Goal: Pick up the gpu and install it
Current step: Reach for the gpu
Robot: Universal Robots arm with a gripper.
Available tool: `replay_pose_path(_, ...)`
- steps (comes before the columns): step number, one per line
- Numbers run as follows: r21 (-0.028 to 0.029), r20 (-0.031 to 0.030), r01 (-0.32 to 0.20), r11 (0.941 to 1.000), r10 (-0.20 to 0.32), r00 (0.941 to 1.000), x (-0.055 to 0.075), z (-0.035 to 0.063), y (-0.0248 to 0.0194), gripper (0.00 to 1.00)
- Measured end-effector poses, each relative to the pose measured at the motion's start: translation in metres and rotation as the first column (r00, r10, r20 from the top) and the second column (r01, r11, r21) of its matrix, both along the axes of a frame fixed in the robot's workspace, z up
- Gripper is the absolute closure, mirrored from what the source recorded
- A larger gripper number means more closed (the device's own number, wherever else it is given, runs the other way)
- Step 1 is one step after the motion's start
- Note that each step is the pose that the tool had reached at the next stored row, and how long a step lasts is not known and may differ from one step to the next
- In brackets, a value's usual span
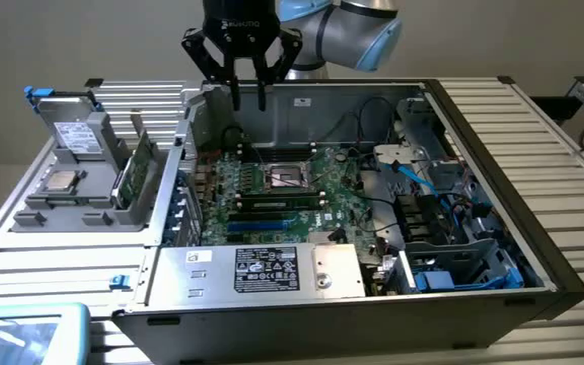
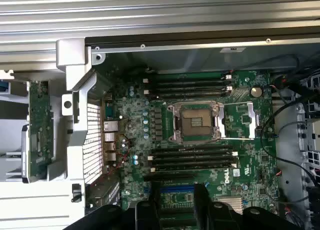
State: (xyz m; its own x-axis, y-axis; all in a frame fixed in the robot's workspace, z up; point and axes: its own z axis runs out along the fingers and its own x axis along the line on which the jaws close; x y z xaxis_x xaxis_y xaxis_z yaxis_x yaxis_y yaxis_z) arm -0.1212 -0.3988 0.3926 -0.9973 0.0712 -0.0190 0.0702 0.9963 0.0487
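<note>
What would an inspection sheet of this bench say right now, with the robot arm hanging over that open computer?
Surface: slatted metal table, carrying an open computer case and a gray holder.
Job's things: gpu stands on edge in the holder, untouched; motherboard lies in the case.
Clutter: silver CPU chip lying on the holder.
Grippers: gripper open and empty, above the far edge of the case.
Cables: blue cables and black wires inside the case.
Surroundings: plain wall behind.
</note>
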Motion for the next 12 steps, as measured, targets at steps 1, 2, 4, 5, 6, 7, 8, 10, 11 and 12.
replay_pose_path(1,0.0000,0.0000,0.000,1.0000,0.000,1.0000,0.0000,0.0000,0.0000,0.60)
replay_pose_path(2,0.0000,0.0000,0.000,1.0000,0.000,1.0000,0.0000,0.0000,0.0000,0.60)
replay_pose_path(4,0.0000,0.0000,0.000,1.0000,0.000,1.0000,0.0000,0.0000,0.0000,0.60)
replay_pose_path(5,0.0000,0.0000,0.000,1.0000,0.000,1.0000,0.0000,0.0000,0.0000,0.60)
replay_pose_path(6,0.0011,0.0008,0.000,1.0000,0.000,1.0000,0.0000,0.0000,0.0000,0.60)
replay_pose_path(7,0.0014,0.0011,0.000,1.0000,0.000,1.0000,0.0000,0.0000,0.0000,0.60)
replay_pose_path(8,0.0014,0.0012,0.000,1.0000,0.000,1.0000,0.0000,0.0000,0.0000,0.60)
replay_pose_path(10,0.0018,0.0012,0.000,1.0000,0.000,1.0000,0.0000,0.0000,0.0000,0.60)
replay_pose_path(11,0.0018,0.0013,0.000,1.0000,0.000,1.0000,0.0000,-0.0001,0.0000,0.60)
replay_pose_path(12,0.0017,0.0010,0.000,1.0000,0.000,1.0000,0.0000,0.0000,0.0000,0.60)
